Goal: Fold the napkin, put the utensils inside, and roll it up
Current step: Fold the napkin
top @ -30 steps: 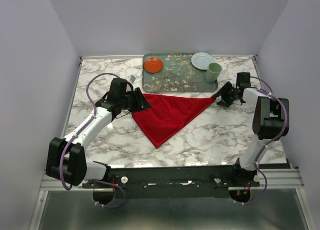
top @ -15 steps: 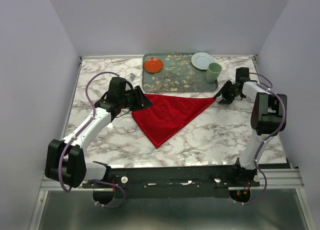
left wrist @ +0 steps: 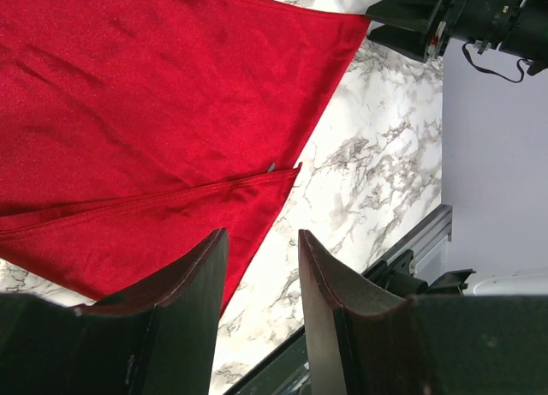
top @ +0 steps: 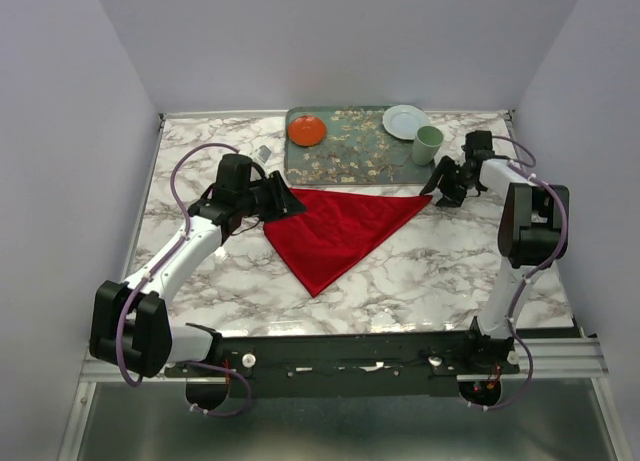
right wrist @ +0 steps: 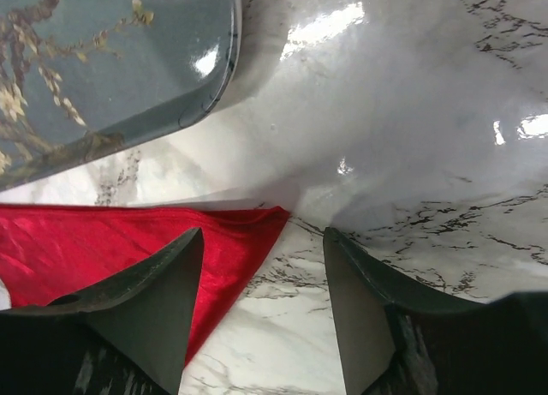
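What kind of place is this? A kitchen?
Probably a robot practice booth: plain walls box in a marble-look table, a left arm and right arm are mounted at its edge, and a red napkin lies by a tray.

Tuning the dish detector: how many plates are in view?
2. The orange-red plate sits on the left end of the tray. The pale plate lies at the tray's far right corner, next to the green cup. None appears hidden.
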Controlling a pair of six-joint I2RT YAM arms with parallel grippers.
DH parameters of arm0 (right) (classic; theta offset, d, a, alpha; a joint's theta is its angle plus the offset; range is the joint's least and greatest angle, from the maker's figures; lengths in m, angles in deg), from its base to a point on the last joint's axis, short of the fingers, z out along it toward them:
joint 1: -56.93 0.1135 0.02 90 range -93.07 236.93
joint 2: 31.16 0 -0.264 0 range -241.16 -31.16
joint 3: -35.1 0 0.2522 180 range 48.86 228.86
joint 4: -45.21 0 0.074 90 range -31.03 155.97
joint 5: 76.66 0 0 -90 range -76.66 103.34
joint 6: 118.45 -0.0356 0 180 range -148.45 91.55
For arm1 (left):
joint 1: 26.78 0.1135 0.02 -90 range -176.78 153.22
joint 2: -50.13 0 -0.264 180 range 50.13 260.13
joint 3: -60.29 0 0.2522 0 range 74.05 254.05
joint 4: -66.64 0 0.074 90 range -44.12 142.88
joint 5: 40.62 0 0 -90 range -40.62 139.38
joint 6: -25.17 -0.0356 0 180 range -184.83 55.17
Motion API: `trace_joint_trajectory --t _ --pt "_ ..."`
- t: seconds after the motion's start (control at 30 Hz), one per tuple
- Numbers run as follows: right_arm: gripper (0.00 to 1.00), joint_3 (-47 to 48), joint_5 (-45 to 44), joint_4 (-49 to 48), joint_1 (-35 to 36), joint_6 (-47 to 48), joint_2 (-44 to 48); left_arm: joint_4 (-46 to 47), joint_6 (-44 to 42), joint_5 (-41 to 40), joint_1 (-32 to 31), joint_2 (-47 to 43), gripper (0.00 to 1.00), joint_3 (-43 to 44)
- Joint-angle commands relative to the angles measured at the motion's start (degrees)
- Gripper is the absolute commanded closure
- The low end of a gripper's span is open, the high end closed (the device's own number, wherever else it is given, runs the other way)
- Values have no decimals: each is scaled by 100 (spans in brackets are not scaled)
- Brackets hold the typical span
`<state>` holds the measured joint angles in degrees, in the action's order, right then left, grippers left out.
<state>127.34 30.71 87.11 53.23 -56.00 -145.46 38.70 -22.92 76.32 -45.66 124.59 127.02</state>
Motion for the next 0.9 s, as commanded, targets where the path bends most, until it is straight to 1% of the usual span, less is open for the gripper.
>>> trace_joint_trajectory --t 0.0,0.1,0.17,0.2,0.57,0.7,0.77,0.8,0.87 --pt "35 -210 249 -19 28 1022 101 99 28 215 6 -98 53 47" --pt "41 -62 4 200 63 1173 -4 125 28 233 -2 -89 53 29" --pt "44 106 4 445 63 1182 -101 143 28 242 -2 -80 52 12" --pt "46 315 12 551 80 1225 -214 152 28 250 -2 -72 53 12" --pt "48 1266 21 1413 186 1463 -786 81 -25 277 6 -107 52 20" --pt "56 1416 -49 1580 230 1525 -875 55 -51 268 6 -72 53 73" --pt "59 1398 -49 1563 230 1525 -848 55 -60 285 6 -37 52 90" --pt "64 1364 -40 1537 239 1551 -840 55 -69 286 6 -36 53 91" --pt "66 1302 -31 1432 239 1560 -804 29 -86 286 6 -36 52 91"
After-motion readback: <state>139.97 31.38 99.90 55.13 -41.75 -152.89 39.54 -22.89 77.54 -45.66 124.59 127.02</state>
